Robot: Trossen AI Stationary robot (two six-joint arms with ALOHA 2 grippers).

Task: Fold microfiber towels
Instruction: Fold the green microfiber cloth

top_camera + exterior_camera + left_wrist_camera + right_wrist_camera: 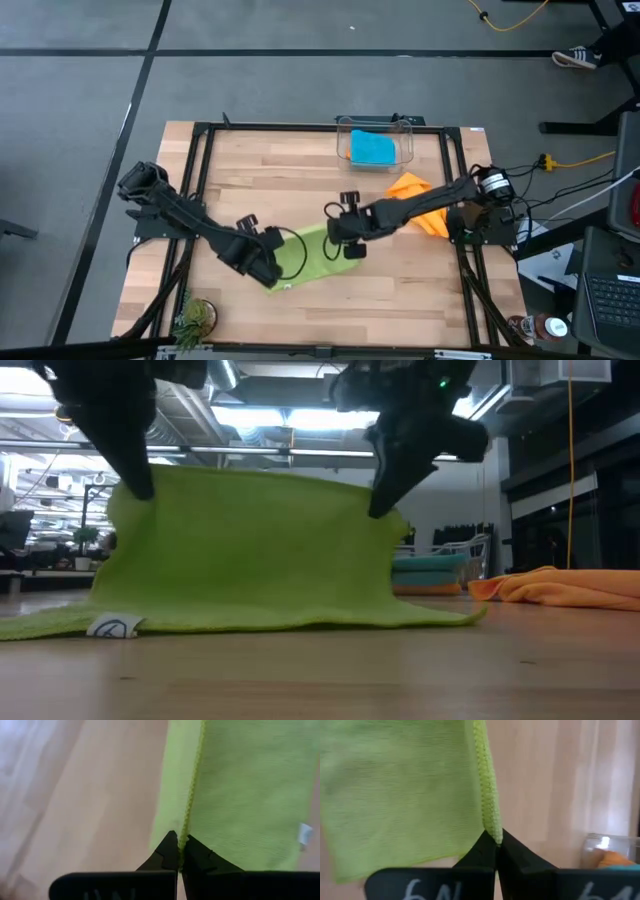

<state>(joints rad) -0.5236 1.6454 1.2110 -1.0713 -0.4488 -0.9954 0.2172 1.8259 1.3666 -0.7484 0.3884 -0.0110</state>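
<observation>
Left gripper (179, 851) pinched tight on the stitched edge of the lime green towel (305, 255), at the corner farthest from the clear plastic bin (376, 143). Right gripper (496, 841) likewise clamped on the same towel's hem, at the corner on the bin's side. Low view: both corners lifted off the table (290, 170), cloth hanging between them like a curtain, its bottom edge trailing on the wood; small white tag (113, 627) lies at the trailing edge below the left gripper.

Green towel sits near the table's middle, on the near side of the bin. Orange towel (420, 200) lies crumpled on the wood between the green towel and the bin, under the right arm. Teal-blue towel (373, 149) rests inside the bin, at the table's far edge. Small potted plant (192, 318) stands at the table corner diagonally opposite the bin, beyond the left gripper.
</observation>
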